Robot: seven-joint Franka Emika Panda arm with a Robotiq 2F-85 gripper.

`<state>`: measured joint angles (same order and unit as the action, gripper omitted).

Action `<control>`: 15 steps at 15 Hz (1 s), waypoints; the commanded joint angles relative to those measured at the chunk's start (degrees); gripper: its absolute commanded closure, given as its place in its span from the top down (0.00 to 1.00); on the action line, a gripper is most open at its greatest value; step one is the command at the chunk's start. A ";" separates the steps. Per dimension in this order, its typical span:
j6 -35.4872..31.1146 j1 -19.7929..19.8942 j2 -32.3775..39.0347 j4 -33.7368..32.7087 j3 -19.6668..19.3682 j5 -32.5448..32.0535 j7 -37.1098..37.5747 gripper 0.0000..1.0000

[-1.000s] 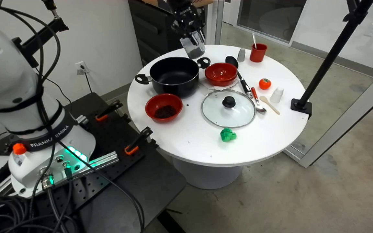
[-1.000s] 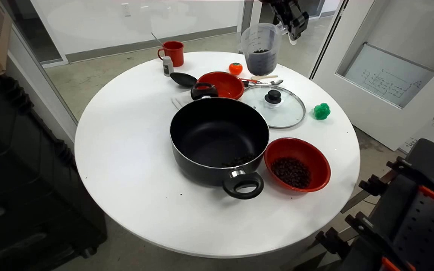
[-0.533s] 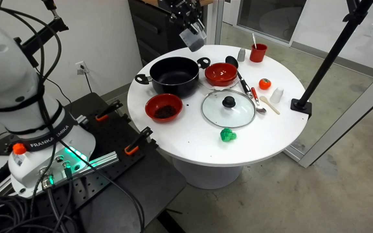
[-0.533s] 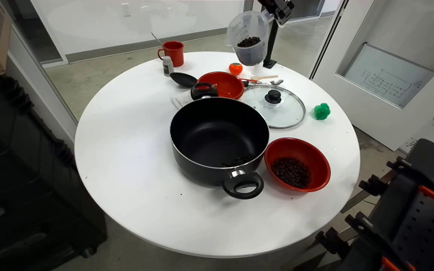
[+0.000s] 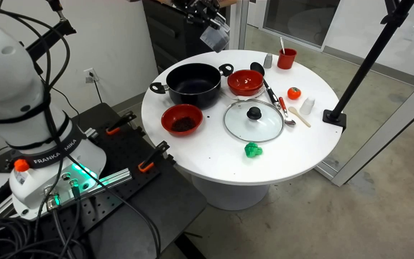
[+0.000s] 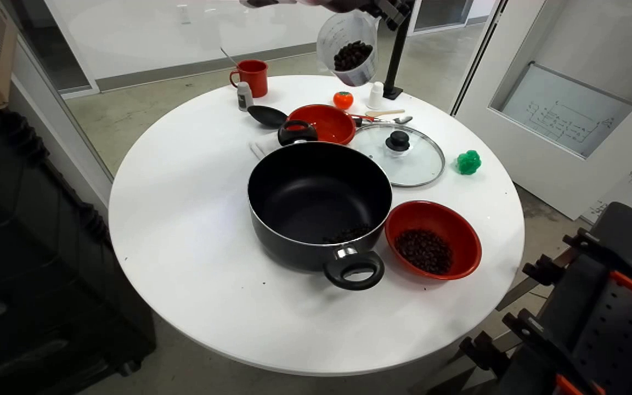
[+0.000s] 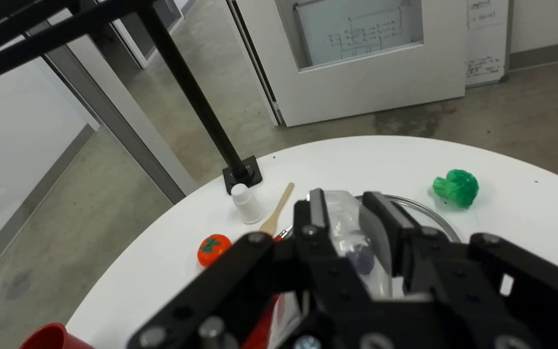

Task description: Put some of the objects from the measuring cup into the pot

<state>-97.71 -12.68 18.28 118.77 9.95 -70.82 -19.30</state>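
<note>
The translucent measuring cup (image 6: 357, 75) is held in the air, tilted, with dark beans (image 6: 353, 55) inside. It also shows in an exterior view (image 5: 215, 38), above the table's far edge. My gripper (image 7: 342, 203) is shut on the cup's clear handle (image 7: 347, 228). The gripper also shows in both exterior views (image 5: 212, 22) (image 6: 391, 15). The wide black pot (image 6: 288, 249) with two black handles stands on the table, apart from and lower than the cup. A few dark beans (image 6: 349, 233) lie in the pot. The cup's body is mostly hidden in the wrist view.
A red bowl of beans (image 6: 467, 244) stands beside the pot. Red bowls (image 5: 245, 90), a glass lid (image 5: 239, 126), a ladle (image 5: 257, 68), a tomato (image 5: 294, 93), a green broccoli (image 5: 252, 149) and a red mug (image 5: 286, 59) stand around. A black pole (image 7: 196, 97) rises from the table edge.
The gripper has raised the measuring cup and, in an exterior view, moved it left. The cup is tipped further, so more beans show through its mouth. The pot and table objects have not moved.
</note>
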 commanded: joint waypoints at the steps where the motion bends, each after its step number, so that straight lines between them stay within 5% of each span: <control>1: 4.90 -1.66 2.91 -1.43 0.57 -5.99 2.30 0.06; 6: 11.83 -3.64 5.44 -1.18 1.24 -13.20 2.75 0.06; 15: 23.71 -5.29 9.10 -0.91 3.12 -13.68 -0.67 0.06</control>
<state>-77.43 -17.77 25.99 118.61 12.73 -83.34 -17.91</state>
